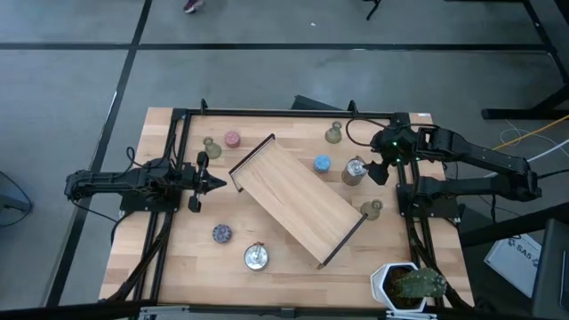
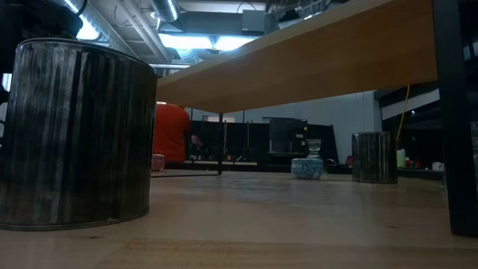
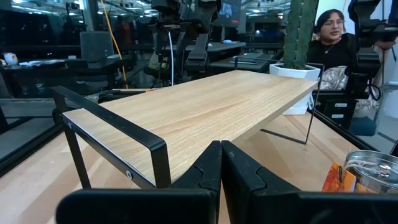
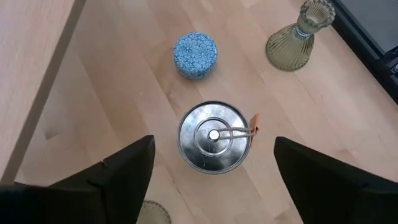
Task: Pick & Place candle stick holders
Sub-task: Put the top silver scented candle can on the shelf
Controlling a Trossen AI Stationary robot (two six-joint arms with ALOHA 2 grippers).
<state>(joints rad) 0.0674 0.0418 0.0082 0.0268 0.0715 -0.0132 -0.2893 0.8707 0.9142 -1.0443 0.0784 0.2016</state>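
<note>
Large ribbed silver holder (image 2: 75,134) close up, wooden tray (image 2: 314,56) overhead, blue holder (image 2: 307,168) beyond

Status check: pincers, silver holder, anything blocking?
Right pincer open above silver holder, not gripping. Left pincer shut, idle at tray end. Nothing blocking.

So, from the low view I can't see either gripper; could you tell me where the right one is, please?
Observer: The right gripper hangs open over a round silver holder, a finger on each side, not touching it.
Operator: Thank you. What stands nearest that holder?
Observer: A blue holder stands close by, apart from it, with an olive-green holder farther off.
Operator: And the left arm?
Observer: The left gripper is shut on nothing, facing one end of the wooden tray.
</note>
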